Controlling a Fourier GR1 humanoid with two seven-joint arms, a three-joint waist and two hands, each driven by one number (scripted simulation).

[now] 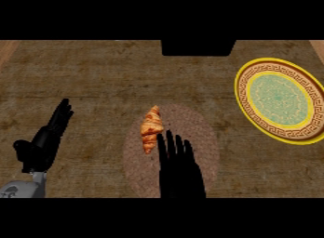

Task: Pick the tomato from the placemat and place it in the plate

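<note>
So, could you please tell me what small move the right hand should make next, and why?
Probably slide the right hand slightly left and forward to close round the croissant. No tomato shows; the croissant is the only food on the placemat, just beside the open fingertips, and the plate is empty.

I see through one view only, from my head, looking steeply down at the counter (89, 79), my hands entering from the near edge.
</note>
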